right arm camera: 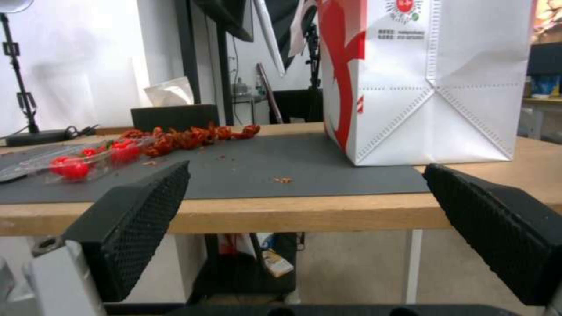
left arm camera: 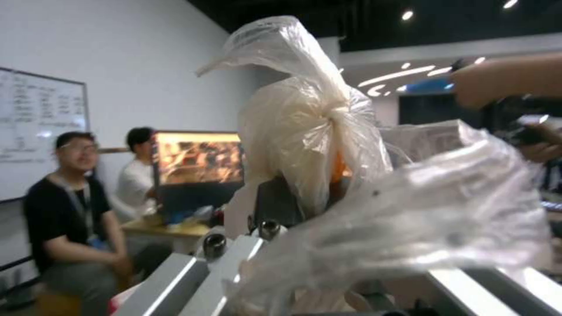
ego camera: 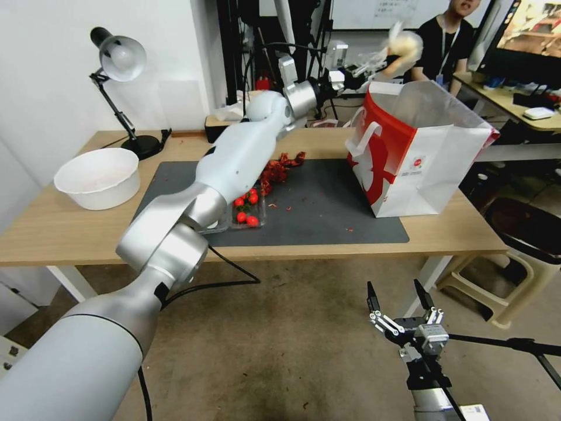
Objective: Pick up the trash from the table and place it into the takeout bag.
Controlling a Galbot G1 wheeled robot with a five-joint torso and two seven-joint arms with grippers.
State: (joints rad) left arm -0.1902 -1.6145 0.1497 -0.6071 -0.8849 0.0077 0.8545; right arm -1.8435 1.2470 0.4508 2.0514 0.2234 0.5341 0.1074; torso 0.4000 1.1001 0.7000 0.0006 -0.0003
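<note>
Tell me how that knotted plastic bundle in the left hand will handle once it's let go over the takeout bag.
The knotted plastic bundle looks floppy: thin crinkled film, tied at a knot, sagging round the left hand. It is probably light for its bulk, so it may drift rather than drop straight. Loose film could cling to the hand's fingers. The takeout bag stands open below, a wide target.

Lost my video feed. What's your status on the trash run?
Left claw shut on beige bundle, raised above takeout bag. Right claw open, parked in front of table edge. Bag mouth unobstructed.

White-and-silver arms [ego camera: 234, 164], black textured fingers [right arm camera: 138, 219]
</note>
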